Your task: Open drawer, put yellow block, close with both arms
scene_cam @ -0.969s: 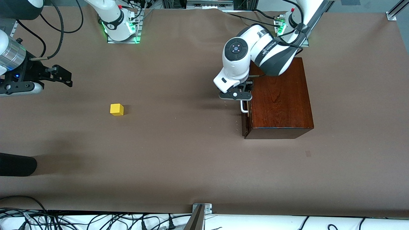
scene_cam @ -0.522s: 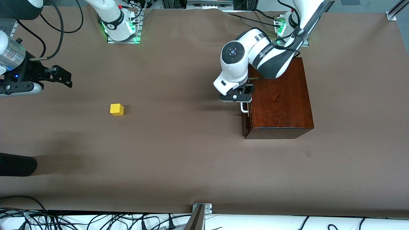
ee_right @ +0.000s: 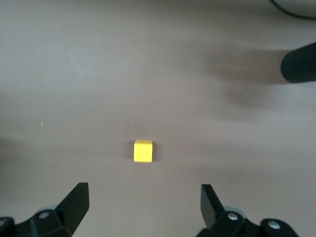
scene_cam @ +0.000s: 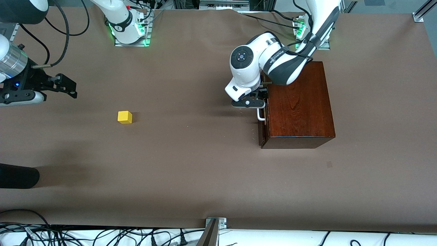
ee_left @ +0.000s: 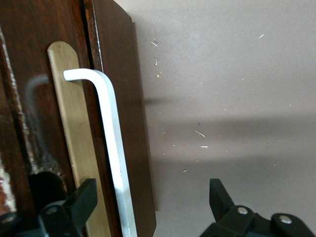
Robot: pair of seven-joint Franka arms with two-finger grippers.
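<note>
The dark-brown wooden box (scene_cam: 300,106) stands toward the left arm's end of the table. Its drawer front (scene_cam: 262,131) faces the right arm's end, with a white bar handle (scene_cam: 261,115). My left gripper (scene_cam: 253,102) is at the handle, open. In the left wrist view its fingers (ee_left: 81,200) straddle the handle (ee_left: 111,143) without touching it; a thin pale-wood strip (ee_left: 71,123) shows beside the drawer front (ee_left: 123,128). The yellow block (scene_cam: 125,117) lies on the table toward the right arm's end. My right gripper (scene_cam: 69,83) hovers open near it; the block (ee_right: 143,151) shows ahead of the gripper (ee_right: 143,202).
The table is covered with brown paper (scene_cam: 191,164). A black rounded object (scene_cam: 17,176) reaches in at the right arm's end, nearer the front camera; it also shows in the right wrist view (ee_right: 298,61). Cables and a metal bracket (scene_cam: 215,223) line the front edge.
The left arm's wrist and hand have lowered slightly, staying at the handle. The right gripper has nudged slightly. The drawer and the block have not moved.
</note>
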